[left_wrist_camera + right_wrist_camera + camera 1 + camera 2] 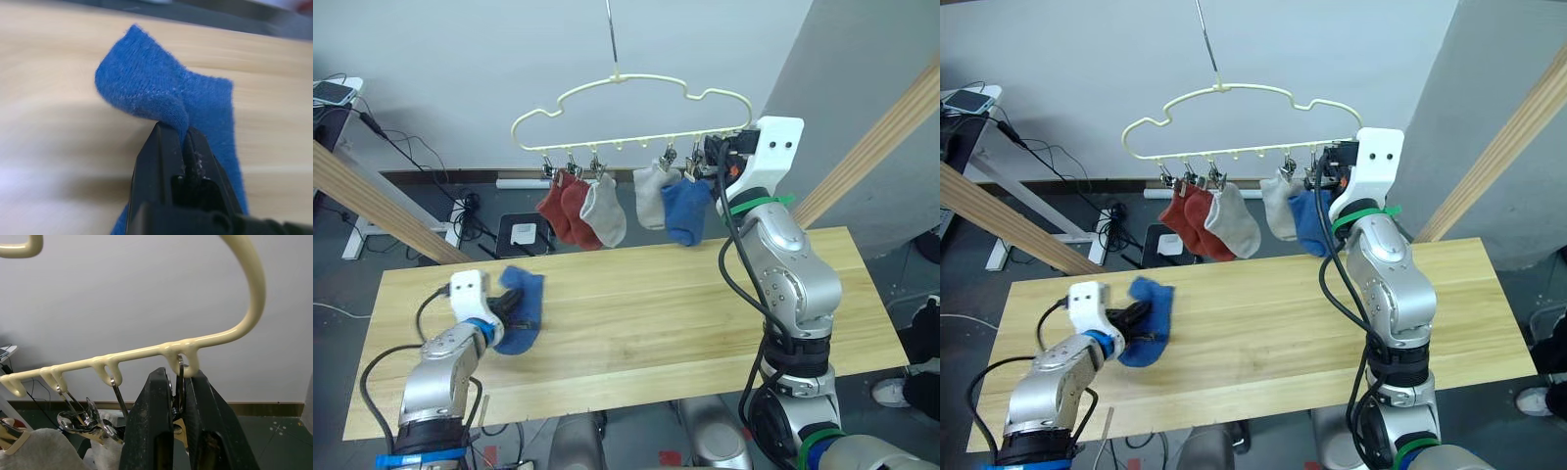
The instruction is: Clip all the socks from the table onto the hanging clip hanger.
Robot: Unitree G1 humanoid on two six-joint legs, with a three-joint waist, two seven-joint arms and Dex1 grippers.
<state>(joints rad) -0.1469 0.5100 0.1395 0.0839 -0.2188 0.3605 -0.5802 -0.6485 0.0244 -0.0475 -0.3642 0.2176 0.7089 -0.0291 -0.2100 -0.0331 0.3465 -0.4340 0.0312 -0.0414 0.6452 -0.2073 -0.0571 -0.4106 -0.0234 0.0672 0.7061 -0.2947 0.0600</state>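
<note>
One blue sock (523,309) lies on the left part of the light plank table (656,323), its edge folded up. My left gripper (182,134) is shut on that folded edge (146,88). Above the table's far side hangs the pale-yellow clip hanger (619,76). Clipped to it are two rust-red socks (560,208), a grey sock (604,211), a light grey sock (651,194) and a blue sock (685,211). My right gripper (178,377) is raised at the hanger's right end, shut on the last metal clip (179,367).
Slanted wooden beams stand at the left (372,201) and right (871,147) of the table. Behind it, cables and a small device (523,233) lie on the floor. A shoe (891,392) shows at the far right.
</note>
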